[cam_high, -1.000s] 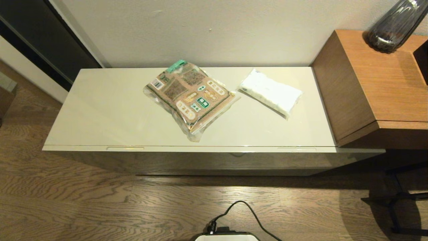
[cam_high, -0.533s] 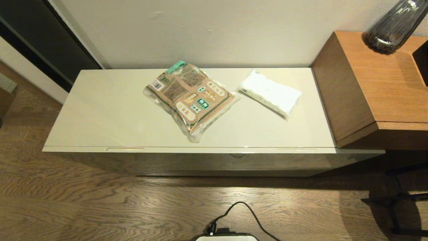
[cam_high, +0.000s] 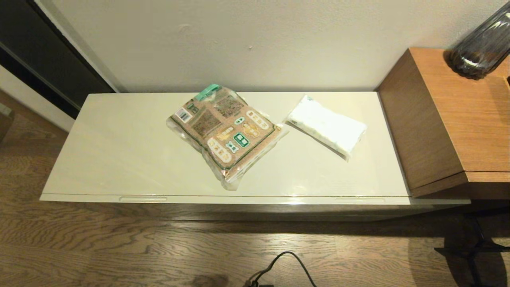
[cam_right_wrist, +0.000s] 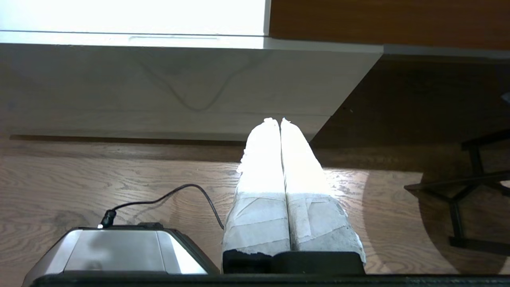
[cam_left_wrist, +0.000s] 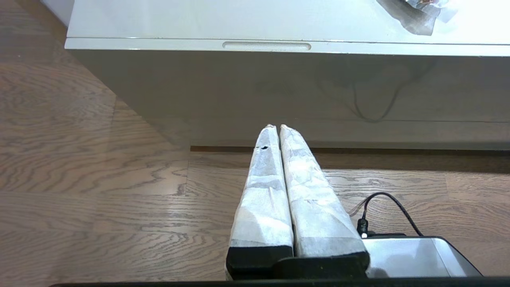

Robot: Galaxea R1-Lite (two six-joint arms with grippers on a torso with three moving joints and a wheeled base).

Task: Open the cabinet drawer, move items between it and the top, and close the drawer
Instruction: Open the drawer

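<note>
Across the middle of the head view sits the top [cam_high: 119,147], a long glossy cream slab running left to right, and both items are on it: the brown-and-green packet [cam_high: 225,133] lies a bit left of centre, angled with its green tab toward the wall, and the white pack [cam_high: 326,125] lies just to its right, near but not touching it. The cabinet drawer [cam_high: 255,200] looks fully shut, just a thin seam under the front edge, with one recessed slot [cam_high: 142,198] toward the lower left of the frame and the other slot [cam_high: 360,200] toward the lower right. Neither arm shows in the head view. From the wrist cams, the left end effector [cam_left_wrist: 275,126] hangs low over the wooden floor [cam_high: 79,247] with its fingers pressed together on nothing, and its slot [cam_left_wrist: 266,46] lies ahead of it and higher up. The right end effector [cam_right_wrist: 275,119] is the same deal, pressed together and empty, with the other slot [cam_right_wrist: 173,38] above and ahead. So I'd say the opening step hasn't started yet. The drawer's long axis runs crosswise to both arms, each arm has its own slot roughly in front, and neither looks clearly nearer. The wooden block unit [cam_high: 446,119] with the dark vase [cam_high: 480,48] crowds the right end.
</note>
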